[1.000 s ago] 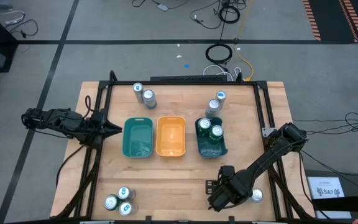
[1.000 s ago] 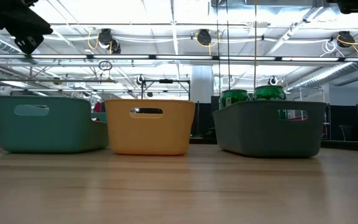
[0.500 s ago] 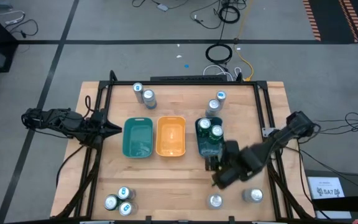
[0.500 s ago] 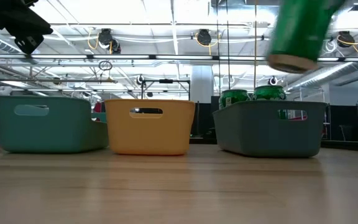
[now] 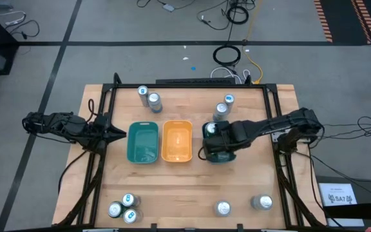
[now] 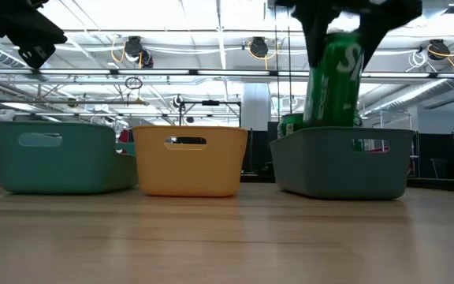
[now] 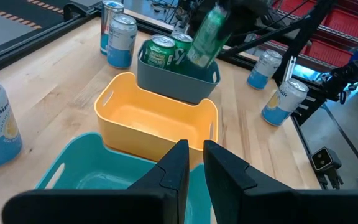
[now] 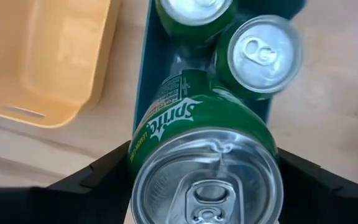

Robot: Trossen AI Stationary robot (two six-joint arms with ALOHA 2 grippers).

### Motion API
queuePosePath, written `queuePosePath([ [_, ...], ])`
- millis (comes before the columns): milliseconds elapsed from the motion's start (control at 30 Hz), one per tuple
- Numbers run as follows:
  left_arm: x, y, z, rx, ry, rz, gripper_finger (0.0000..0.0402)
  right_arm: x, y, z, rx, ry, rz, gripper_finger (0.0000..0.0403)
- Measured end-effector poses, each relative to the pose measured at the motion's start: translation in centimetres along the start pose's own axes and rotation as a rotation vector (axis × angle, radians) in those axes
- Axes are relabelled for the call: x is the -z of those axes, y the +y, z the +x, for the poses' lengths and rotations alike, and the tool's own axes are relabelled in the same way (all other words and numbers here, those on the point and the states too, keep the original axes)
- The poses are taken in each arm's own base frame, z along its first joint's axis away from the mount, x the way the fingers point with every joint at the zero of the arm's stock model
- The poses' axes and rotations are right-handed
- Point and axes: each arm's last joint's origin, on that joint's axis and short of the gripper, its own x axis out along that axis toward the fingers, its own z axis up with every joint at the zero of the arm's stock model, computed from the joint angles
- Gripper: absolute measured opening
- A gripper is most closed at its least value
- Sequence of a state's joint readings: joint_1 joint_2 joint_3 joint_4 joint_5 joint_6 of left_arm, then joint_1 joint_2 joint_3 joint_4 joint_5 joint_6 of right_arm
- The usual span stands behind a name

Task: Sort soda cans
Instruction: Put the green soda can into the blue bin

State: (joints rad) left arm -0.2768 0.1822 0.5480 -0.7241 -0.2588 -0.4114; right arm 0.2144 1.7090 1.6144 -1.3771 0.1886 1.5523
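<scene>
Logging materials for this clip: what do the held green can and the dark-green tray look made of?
Green can, held by the right gripper: likely thin metal, shiny silver top with pull tab, glossy printed body. Dark-green tray: seemingly moulded plastic, matte, with rounded corners and a cut-out handle.

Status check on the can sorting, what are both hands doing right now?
Right hand shut on a green can, over the dark-green tray. Two green cans already inside. Left hand shut, parked beside the teal tray. Nothing blocking the drop.

Two dark jointed arms, black pincer fingers [image 7: 179, 171], trailing cables
</scene>
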Motion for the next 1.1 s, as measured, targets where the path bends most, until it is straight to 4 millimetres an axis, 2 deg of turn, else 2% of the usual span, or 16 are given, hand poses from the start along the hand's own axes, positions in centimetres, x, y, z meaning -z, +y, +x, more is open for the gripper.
queuePosePath([
  [133,0.0,0.0,0.0,0.000,0.000,0.000,0.0059,-0.4,0.1,2.0,-0.002,0.014,-0.006,0.0287],
  [333,0.0,0.0,0.0,-0.005,-0.002,0.000,0.0059,-1.0,0.0,3.9,-0.002,0.007,0.000,0.0289],
  [567,0.0,0.0,0.0,-0.008,-0.001,0.001,0.0059,-0.8,0.0,6.3,-0.008,0.003,0.017,0.0322],
  [900,0.0,0.0,0.0,-0.007,-0.003,0.000,0.0059,-0.9,0.1,6.0,-0.021,-0.004,0.032,0.0335],
  [1100,0.0,0.0,0.0,-0.008,-0.002,0.000,0.0059,-1.3,0.8,3.9,-0.078,-0.015,0.026,0.0336],
])
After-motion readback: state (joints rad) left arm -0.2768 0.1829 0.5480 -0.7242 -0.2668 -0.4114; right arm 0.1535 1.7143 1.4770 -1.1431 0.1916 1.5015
